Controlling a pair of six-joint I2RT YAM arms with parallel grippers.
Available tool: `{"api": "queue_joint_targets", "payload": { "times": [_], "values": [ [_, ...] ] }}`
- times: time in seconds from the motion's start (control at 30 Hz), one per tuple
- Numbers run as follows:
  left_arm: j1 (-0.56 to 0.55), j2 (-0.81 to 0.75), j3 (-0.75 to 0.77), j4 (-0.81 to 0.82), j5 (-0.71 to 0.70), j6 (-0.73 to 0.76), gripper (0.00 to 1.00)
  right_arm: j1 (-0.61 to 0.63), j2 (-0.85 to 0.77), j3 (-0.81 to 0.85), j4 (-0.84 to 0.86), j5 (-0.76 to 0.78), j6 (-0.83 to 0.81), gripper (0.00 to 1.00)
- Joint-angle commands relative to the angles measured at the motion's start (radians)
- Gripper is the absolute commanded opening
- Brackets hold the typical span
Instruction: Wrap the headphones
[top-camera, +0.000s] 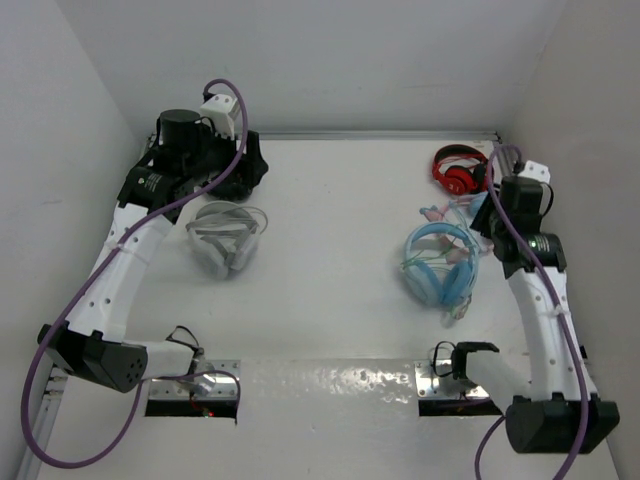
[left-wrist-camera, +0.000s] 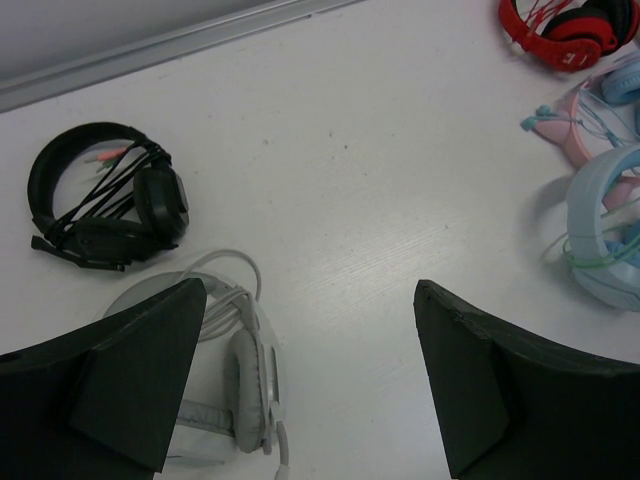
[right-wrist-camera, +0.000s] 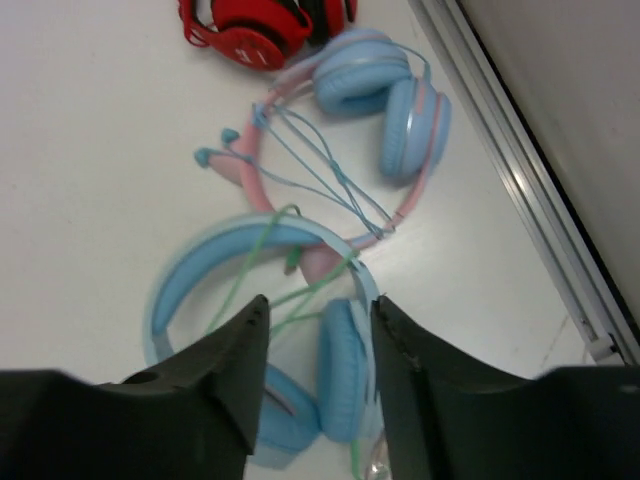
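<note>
1. The headphones lie flat, right of centre in the top view, with the pale-green cable strung loosely across the headband
2. Right gripper hovers over one cup, jaws apart
3. Left gripper gapes wide, empty

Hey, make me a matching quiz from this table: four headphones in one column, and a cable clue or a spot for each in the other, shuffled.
1. red headphones
2. black headphones
3. grey-white headphones
4. light-blue headphones

A. pale-green cable lying across it
B. farthest back on the right side
C. white cable, on the table's left half
D. dark cable strung across its band

Pairs: 1-B, 2-D, 3-C, 4-A.
</note>
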Motion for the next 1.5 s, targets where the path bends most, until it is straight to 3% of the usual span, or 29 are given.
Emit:
{"api": "queue_joint_targets", "payload": {
  "times": [0.0, 0.1, 0.33, 0.47, 0.63, 1.03, 1.13, 1.27, 1.47],
  "values": [
    [0.006, -0.016, 0.018, 0.023, -0.015, 0.013, 0.83, -0.005, 0.123, 0.069, 0.063, -0.027, -0.013, 0.48],
    [0.006, -0.021, 0.024, 0.021, -0.020, 0.013, 0.83, -0.005, 0.277, 0.124, 0.042, 0.013, 0.020, 0.50],
    [0.012, -0.024, 0.016, 0.020, -0.024, 0.015, 0.83, -0.003, 0.466, 0.221, -0.030, -0.032, 0.062, 0.47],
    [0.012, -0.025, 0.013, 0.021, -0.023, 0.015, 0.83, -0.003, 0.481, 0.181, 0.005, -0.059, 0.082, 0.45],
    [0.012, -0.030, 0.007, 0.023, -0.023, 0.015, 0.83, -0.003, 0.506, 0.136, 0.030, -0.083, 0.109, 0.32],
    [0.014, -0.039, -0.002, 0.018, -0.035, 0.021, 0.83, -0.003, 0.575, 0.150, 0.040, -0.088, 0.149, 0.30],
    [0.014, -0.041, -0.001, 0.018, -0.037, 0.021, 0.83, -0.003, 0.595, 0.159, 0.016, -0.083, 0.157, 0.20],
    [0.014, -0.041, -0.001, 0.018, -0.037, 0.021, 0.83, -0.002, 0.582, 0.158, -0.035, 0.030, 0.207, 0.01],
    [0.014, -0.039, -0.007, 0.023, -0.037, 0.021, 0.83, -0.003, 0.529, 0.087, -0.085, 0.243, 0.267, 0.00]
  ]
}}
